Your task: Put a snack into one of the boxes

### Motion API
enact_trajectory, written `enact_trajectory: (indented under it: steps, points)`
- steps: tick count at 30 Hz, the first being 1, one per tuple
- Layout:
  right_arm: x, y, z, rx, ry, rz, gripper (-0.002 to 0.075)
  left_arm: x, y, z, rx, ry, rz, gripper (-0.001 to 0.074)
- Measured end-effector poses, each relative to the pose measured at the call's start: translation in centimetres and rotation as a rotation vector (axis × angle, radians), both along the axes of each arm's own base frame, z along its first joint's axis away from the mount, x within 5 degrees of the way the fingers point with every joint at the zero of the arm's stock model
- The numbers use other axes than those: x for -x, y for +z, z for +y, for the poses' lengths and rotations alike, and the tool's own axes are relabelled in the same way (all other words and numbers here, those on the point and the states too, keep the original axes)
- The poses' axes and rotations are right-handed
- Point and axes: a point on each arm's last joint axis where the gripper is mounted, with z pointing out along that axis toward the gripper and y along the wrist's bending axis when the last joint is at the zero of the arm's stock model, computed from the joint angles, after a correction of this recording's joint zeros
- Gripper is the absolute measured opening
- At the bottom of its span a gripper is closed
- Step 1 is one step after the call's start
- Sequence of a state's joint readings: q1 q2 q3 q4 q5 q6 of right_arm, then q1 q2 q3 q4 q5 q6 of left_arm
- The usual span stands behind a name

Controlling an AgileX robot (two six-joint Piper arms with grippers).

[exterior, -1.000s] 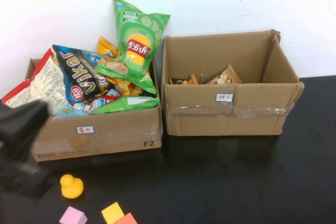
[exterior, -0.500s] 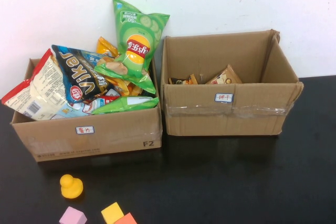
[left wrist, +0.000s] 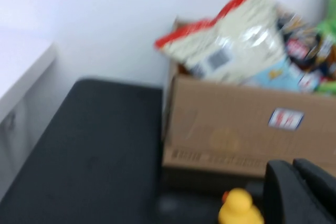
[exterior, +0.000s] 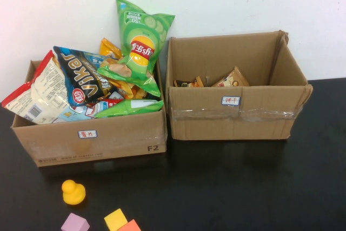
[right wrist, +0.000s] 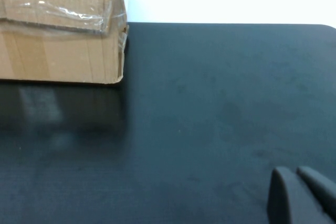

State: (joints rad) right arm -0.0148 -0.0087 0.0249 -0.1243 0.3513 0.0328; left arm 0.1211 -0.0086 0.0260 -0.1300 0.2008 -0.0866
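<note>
Two cardboard boxes stand side by side at the back of the black table. The left box [exterior: 92, 139] is piled with snack bags: a green chip bag [exterior: 141, 41], a black bag [exterior: 86, 77] and a white-and-red bag [exterior: 38, 98]. The right box [exterior: 238, 114] holds a few small brown packets [exterior: 232, 79]. Neither arm shows in the high view. My left gripper [left wrist: 293, 163] is shut and empty, well above the table, facing the left box [left wrist: 236, 129]. My right gripper [right wrist: 294, 170] is shut and empty over bare table, beside the right box's corner [right wrist: 58, 40].
A yellow toy duck [exterior: 73, 192] sits in front of the left box, also in the left wrist view [left wrist: 239, 208]. Pink [exterior: 74, 223], yellow [exterior: 115, 219] and orange [exterior: 130, 226] blocks lie at the front edge. A white wall stands behind the boxes.
One second ago my left arm showed at the left edge of the high view, in front of the left box. It has since drawn back out of that view.
</note>
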Motion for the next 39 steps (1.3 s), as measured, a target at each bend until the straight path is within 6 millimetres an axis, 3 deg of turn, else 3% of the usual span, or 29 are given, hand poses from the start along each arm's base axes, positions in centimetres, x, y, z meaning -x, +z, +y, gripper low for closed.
enact_trajectory:
  steps: [9,39]
  points:
    - [0.0,0.0,0.0,0.0,0.0,0.0,-0.0001,0.25,-1.01,0.28,-0.081,0.043,0.124,-0.0001]
    - [0.0,0.0,0.0,0.0,0.0,0.0,-0.0001,0.31,-1.0,0.29,-0.104,0.039,0.141,-0.0001]
